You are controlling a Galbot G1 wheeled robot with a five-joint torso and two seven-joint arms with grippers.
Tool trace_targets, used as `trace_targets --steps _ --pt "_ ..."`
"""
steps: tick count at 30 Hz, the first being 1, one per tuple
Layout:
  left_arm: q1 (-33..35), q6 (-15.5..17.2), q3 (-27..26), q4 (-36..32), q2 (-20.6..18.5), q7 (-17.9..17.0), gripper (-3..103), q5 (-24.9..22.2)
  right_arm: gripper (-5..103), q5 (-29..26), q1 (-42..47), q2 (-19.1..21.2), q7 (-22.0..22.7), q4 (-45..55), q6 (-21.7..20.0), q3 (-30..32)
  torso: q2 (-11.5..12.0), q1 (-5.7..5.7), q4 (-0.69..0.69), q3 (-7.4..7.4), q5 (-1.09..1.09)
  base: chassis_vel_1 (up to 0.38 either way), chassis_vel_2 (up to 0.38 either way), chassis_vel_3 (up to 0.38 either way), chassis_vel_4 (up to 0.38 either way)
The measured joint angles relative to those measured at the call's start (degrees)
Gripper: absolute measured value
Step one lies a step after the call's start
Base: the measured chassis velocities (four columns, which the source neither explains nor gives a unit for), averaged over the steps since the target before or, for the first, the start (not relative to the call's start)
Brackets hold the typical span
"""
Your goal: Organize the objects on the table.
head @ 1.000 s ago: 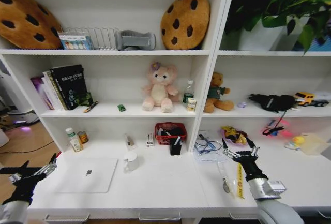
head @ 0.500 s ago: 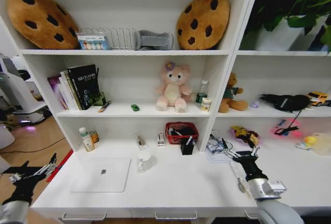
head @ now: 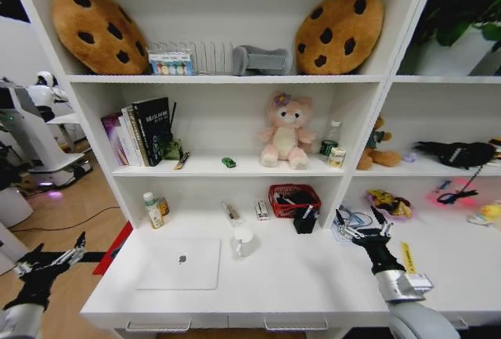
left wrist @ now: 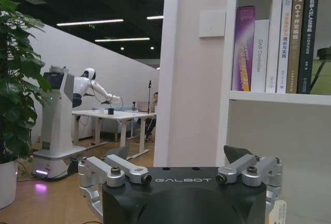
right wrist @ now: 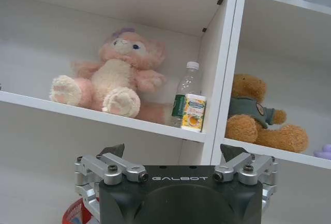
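Observation:
A thin silver laptop (head: 182, 264) lies closed on the left part of the white table (head: 313, 292). On the shelf above it, a small green object (head: 228, 162) sits near a dark pen (head: 182, 160) that lies next to the books. My left gripper (head: 51, 253) hangs open and empty off the table's left end, over the floor; the left wrist view has it (left wrist: 176, 154) facing the shelf unit's side panel. My right gripper (head: 362, 225) hovers open and empty over the table's right part, and the right wrist view shows it (right wrist: 172, 150) below the plush-toy shelf.
On the table stand a red basket (head: 293, 196), a black pen holder (head: 304, 220), a white cup (head: 243, 241), small bottles (head: 151, 210) and tangled cables (head: 352, 218). Books (head: 141, 129), plush toys and cookie cushions fill the shelves. Another robot (head: 31, 131) stands at left.
The whole picture has slid to the right, so the camera has moved left along the desk. Both grippers keep their places in the view and stay open.

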State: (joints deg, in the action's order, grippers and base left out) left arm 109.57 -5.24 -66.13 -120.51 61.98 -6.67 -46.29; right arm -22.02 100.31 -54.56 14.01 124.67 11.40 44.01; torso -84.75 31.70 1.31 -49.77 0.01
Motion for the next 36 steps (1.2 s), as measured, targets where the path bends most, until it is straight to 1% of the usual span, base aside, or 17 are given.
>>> trace_targets --steps 4,5,11,24,33,36 --pt "0.00 0.00 0.00 0.00 0.00 0.00 100 0.00 100 0.00 0.00 0.00 0.00 0.00 0.00 0.00 0.00 0.00 0.01 0.00 -0.03 0.114 0.107 -0.137 -0.103" --pt "0.00 0.00 0.00 0.00 0.00 -0.01 100 0.00 100 0.00 0.00 0.00 0.00 0.00 0.00 0.00 0.00 0.01 -0.01 0.00 -0.03 0.067 0.083 -0.075 -0.089" --pt "0.00 0.00 0.00 0.00 0.00 -0.01 100 0.00 100 0.00 0.00 0.00 0.00 0.00 0.00 0.00 0.00 0.01 0.00 0.00 0.01 0.024 0.029 -0.007 -0.015" --pt "0.00 0.00 0.00 0.00 0.00 0.00 100 0.00 100 0.00 0.00 0.00 0.01 0.00 0.00 0.00 0.00 0.02 0.00 -0.01 -0.02 0.005 -0.002 -0.005 0.003" --pt "0.00 0.00 0.00 0.00 0.00 0.02 100 0.00 100 0.00 -0.01 0.00 0.01 0.00 0.00 0.00 0.00 0.01 0.01 0.00 0.01 0.128 -0.143 -0.133 0.134" --pt "0.00 0.00 0.00 0.00 0.00 0.01 100 0.00 100 0.00 -0.01 0.00 0.01 0.00 0.00 0.00 0.00 0.00 0.00 0.00 -0.04 0.209 -0.208 -0.203 0.189"
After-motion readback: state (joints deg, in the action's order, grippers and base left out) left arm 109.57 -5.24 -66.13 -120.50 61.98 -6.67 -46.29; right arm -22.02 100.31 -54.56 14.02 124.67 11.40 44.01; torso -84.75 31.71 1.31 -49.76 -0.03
